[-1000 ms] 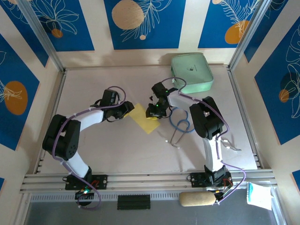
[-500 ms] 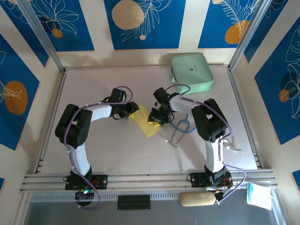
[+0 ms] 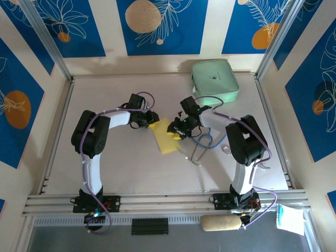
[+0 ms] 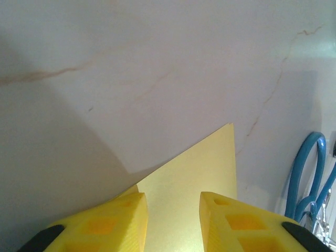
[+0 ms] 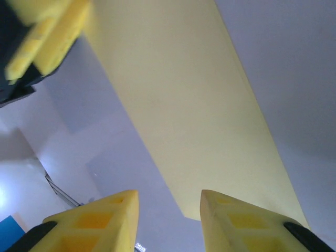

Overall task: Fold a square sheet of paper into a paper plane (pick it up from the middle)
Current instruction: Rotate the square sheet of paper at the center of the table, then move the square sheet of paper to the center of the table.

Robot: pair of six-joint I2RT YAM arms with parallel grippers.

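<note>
Resting flat mid-desk, the square sheet of paper (image 3: pixel 166 139) has the left gripper (image 3: pixel 151 123) and right gripper (image 3: pixel 174 131) at opposite edges, both slightly spread. The left wrist view catches a blue stethoscope (image 4: pixel 315 137).

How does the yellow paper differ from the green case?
Colour: the paper is yellow, the case mint green. Shape: the paper is a flat, sharp-cornered oblong; the case is thicker, with rounded corners. Place: the paper lies mid-table between the left gripper and right gripper; the case sits at the far edge, apart from both. Both rest on the table.
</note>
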